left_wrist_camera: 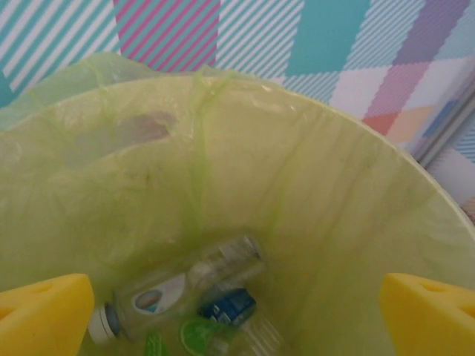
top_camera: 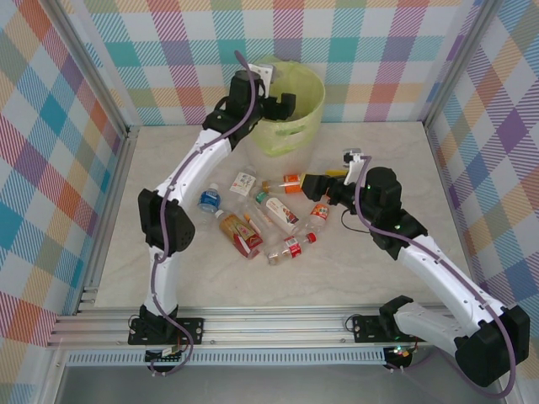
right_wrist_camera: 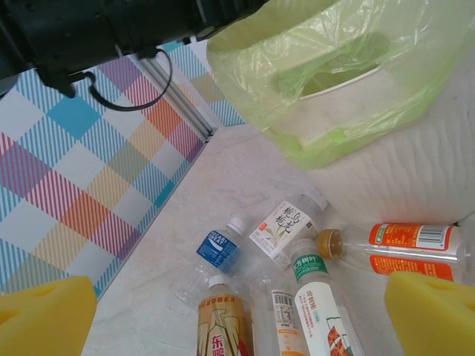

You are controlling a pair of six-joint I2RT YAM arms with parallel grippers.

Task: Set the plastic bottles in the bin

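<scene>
The bin (top_camera: 296, 126) stands at the back of the table, lined with a yellow-green bag. My left gripper (top_camera: 282, 105) hangs open over its mouth with nothing between the yellow pads (left_wrist_camera: 44, 315). Down inside the bin (left_wrist_camera: 334, 193) lie a clear bottle with a white label (left_wrist_camera: 174, 291), a blue-labelled one (left_wrist_camera: 231, 304) and a green-labelled one (left_wrist_camera: 197, 334). Several plastic bottles (top_camera: 282, 215) lie loose on the table. My right gripper (top_camera: 313, 183) is open above them, over a blue-labelled bottle (right_wrist_camera: 220, 248), a white-labelled one (right_wrist_camera: 286, 222) and an orange-labelled one (right_wrist_camera: 412, 241).
Checked walls and metal frame posts (top_camera: 126, 143) close in the table on three sides. The left arm (right_wrist_camera: 111, 30) reaches across the top of the right wrist view. Bare tabletop (top_camera: 396, 160) lies to the right of the bin.
</scene>
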